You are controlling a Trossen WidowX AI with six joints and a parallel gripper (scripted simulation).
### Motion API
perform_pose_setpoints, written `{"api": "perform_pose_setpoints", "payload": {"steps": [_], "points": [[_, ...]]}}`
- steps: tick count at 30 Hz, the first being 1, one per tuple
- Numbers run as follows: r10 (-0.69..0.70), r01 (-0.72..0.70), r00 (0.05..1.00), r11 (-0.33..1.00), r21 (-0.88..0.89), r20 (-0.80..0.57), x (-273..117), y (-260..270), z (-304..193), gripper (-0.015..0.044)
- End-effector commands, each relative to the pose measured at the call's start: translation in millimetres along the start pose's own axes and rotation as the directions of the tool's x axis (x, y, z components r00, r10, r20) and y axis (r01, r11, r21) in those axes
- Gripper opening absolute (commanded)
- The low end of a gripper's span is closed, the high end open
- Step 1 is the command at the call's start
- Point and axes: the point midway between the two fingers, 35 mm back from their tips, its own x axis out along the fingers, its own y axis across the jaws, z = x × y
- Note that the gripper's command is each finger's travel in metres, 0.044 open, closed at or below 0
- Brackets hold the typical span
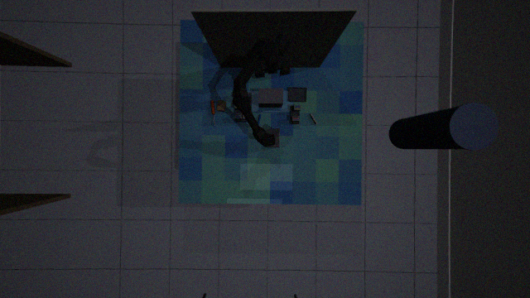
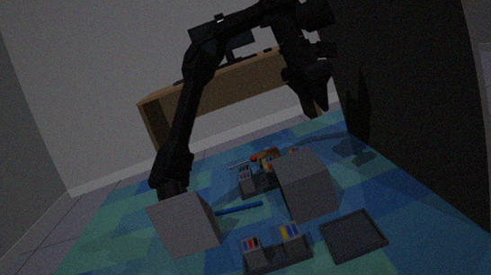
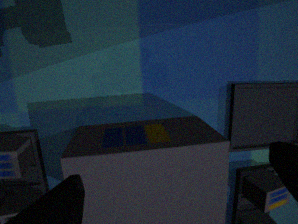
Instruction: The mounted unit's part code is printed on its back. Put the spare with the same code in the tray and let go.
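The claw (image 2: 315, 104) hangs high above the mat, its fingers spread as wide as they go with nothing between them. It is tipped downward on the far side of the grey blocks, close in front of the tall dark panel (image 2: 408, 86). That position seems chosen for looking, not gripping.

Directly below and ahead of the claw in the wrist view sits the mounted unit (image 3: 143, 169), a grey box whose rear top edge carries a dark strip with blue and yellow patches (image 3: 136, 136). That strip is probably the part code, but the light is too dim to read the colours with confidence.

Just to either side of the unit, still beneath the claw, are small racks. One at the right of the wrist view (image 3: 262, 212) shows spares with striped colour labels; another rack (image 3: 16, 163) sits at the left edge.

Farther from the claw, past the unit in the exterior view, stands the near rack (image 2: 274, 249) holding two spares, one labelled blue-red (image 2: 250, 243) and one yellow-blue (image 2: 289, 231). Which spare matches cannot be settled yet. Beside that rack lies the tray (image 2: 353, 235), flat, dark and holding nothing, well apart from the claw. No spare has been lifted, so the task stands at its reading stage.
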Motion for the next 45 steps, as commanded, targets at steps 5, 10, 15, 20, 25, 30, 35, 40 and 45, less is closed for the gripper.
{"api": "perform_pose_setpoints", "payload": {"steps": [5, 10, 15, 20, 25, 30, 35, 40, 45], "points": [[0.008, -0.008, 1.0, 1.0, 0.008, 0.005, -1.0, 3.4, 2.4, 0.044], [0.008, -0.008, 1.0, 1.0, 0.008, 0.005, -1.0, 3.4, 2.4, 0.044], [0.003, -0.003, 1.0, 0.984, 0.177, -0.002, 3.4, -19.6, -9.9, 0.044], [0.002, 0.016, 1.0, 0.731, 0.682, -0.026, 21.7, -86.9, -62.4, 0.044], [0.021, 0.037, 0.999, 0.308, 0.951, -0.046, 42.9, -130.0, -119.0, 0.044], [0.048, 0.059, 0.997, -0.06, 0.996, -0.056, 61.9, -150.3, -164.1, 0.044], [0.048, 0.06, 0.997, -0.067, 0.996, -0.057, 62.3, -150.6, -164.9, 0.044], [0.048, 0.06, 0.997, -0.067, 0.996, -0.056, 70.8, -151.9, -165.1, 0.0387], [0.049, 0.059, 0.997, -0.067, 0.996, -0.056, 102.6, -154.8, -167.3, 0.03]]}}
